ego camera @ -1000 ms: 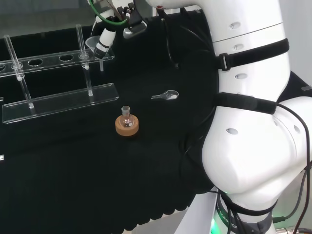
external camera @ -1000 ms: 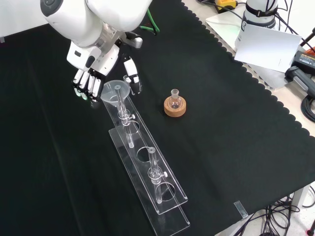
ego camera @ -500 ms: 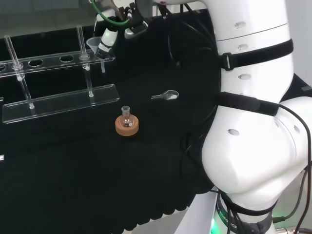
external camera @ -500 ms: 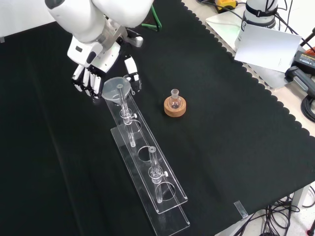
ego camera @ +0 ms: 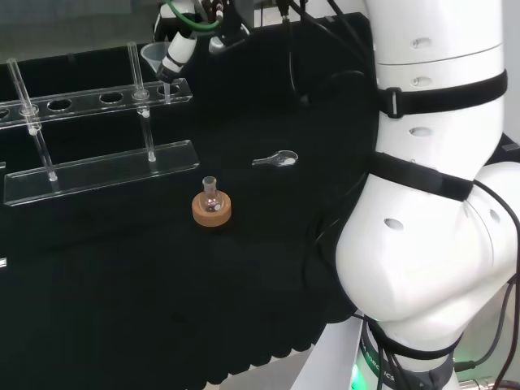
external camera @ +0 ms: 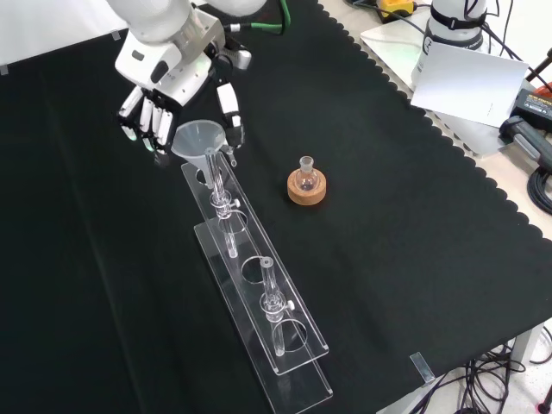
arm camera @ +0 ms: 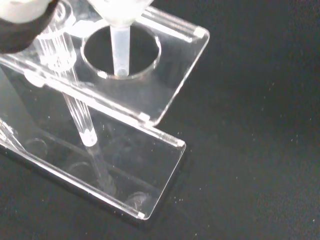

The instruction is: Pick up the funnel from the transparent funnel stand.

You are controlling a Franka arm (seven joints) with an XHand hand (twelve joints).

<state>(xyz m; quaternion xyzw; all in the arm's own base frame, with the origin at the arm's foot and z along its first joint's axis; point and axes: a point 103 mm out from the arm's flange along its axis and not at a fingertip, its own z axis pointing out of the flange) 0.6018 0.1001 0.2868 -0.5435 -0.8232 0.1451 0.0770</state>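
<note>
At the far end of the clear acrylic funnel stand (external camera: 259, 319), as the front view has it, the black and white robot hand (external camera: 168, 82) has its fingers (external camera: 147, 121) and thumb curled round the wide cone of the translucent plastic funnel (external camera: 197, 138). Fingers sit to the left of the cone, thumb to the right, the rim between them.

Funnel position: cone raised above the stand's upper shelf. Wrist view shows the funnel's stem (arm camera: 120, 52) hanging over the end hole of the shelf, its tip about level with the hole; whether the tip is clear of the hole I cannot tell. Head view agrees: funnel (ego camera: 156, 58) up beside the hand (ego camera: 180, 50), above the shelf's right end.

Step in hand, as I judge it: the lift-out, well along. Grasp made, extraction near done.

Next move calls for a straight upward pull, stem kept upright so it does not catch the hole's edge or knock the clear upright post (external camera: 217, 185) just beside it.

Elsewhere on the black cloth (external camera: 388, 216): a small round glass flask on a cork ring (external camera: 307, 186), well apart from the stand. Untouched.
</note>
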